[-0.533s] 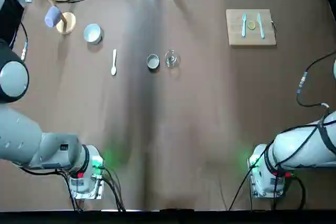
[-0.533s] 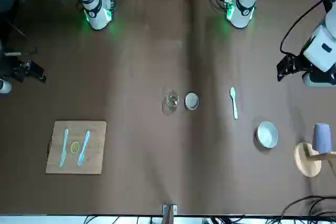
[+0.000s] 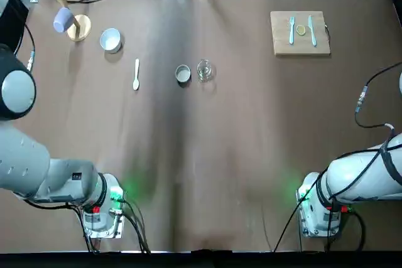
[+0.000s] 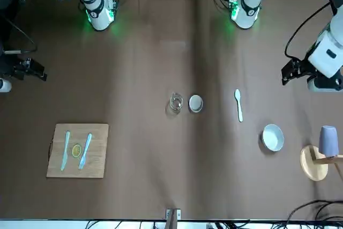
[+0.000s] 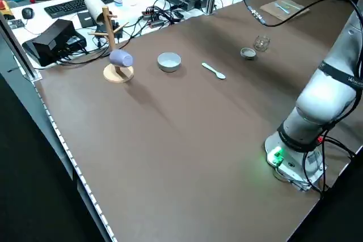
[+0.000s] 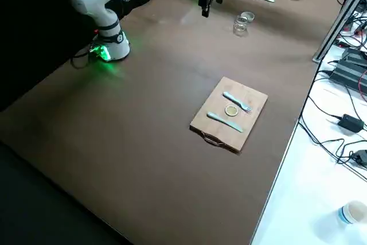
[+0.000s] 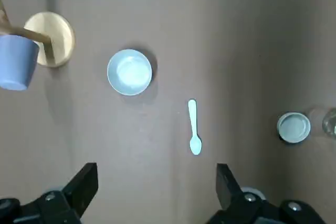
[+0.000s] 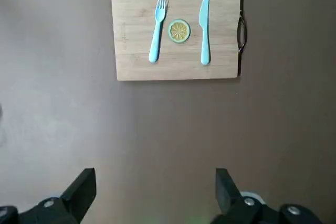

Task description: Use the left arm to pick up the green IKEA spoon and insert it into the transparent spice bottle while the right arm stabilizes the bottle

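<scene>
While both arms hang over the worktop [image 3: 239, 155] with their jaws parted and holding nothing, the left gripper [image 7: 157, 195] is near the spoon, bowl and cup stand, and the right gripper [image 8: 156, 198] is near the board; the green IKEA spoon [image 3: 136, 75] lies flat between the white bowl [image 3: 110, 40] and the grey round cup [image 3: 183, 73], that cup sitting just beside the transparent spice bottle [image 3: 205, 70], on the spoon's side of it, so it stands between the two; past the bowl is a wooden stand [image 3: 79, 27] with a blue-violet cup [image 3: 63, 20] hung on it, and well apart, on the right arm's side, a wooden board [image 3: 300, 32] carries a light-blue fork [image 8: 157, 30], a knife [image 8: 205, 30] and a lemon slice [image 8: 179, 31]; counted up, one spoon, one glass bottle, one bowl, two cups, one stand, one board, one fork, one knife, one slice
</scene>
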